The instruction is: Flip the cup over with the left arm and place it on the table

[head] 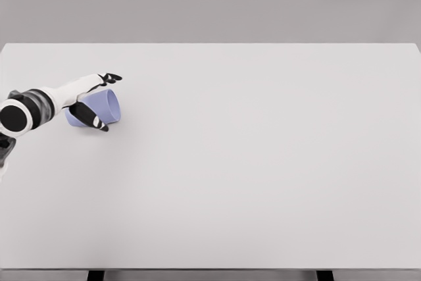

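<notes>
The left hand is open around a lavender cup near the left edge of the table. Its dark-tipped fingers reach past the upper side of the cup, while the thumb crosses the lower side, so the cup sits between them. The white palm covers much of the cup's nearer half.

The cup lies tipped on its side rather than upright. Its open mouth faces right and slightly toward the camera, showing a pale purple rim and a darker interior. The closed base points left, toward the wrist, and is mostly hidden behind the hand. Whether the cup rests on the table surface or is lifted just clear of it cannot be told from this view; a faint shadow lies just below it.

Behind the hand, the left arm runs back to the lower left, white with grey and black joint sections, and ends in 1 round black joint cap at the picture's left edge.

The white table fills most of the view, with a plain grey wall behind it. 2 dark table legs show at the bottom edge.
</notes>
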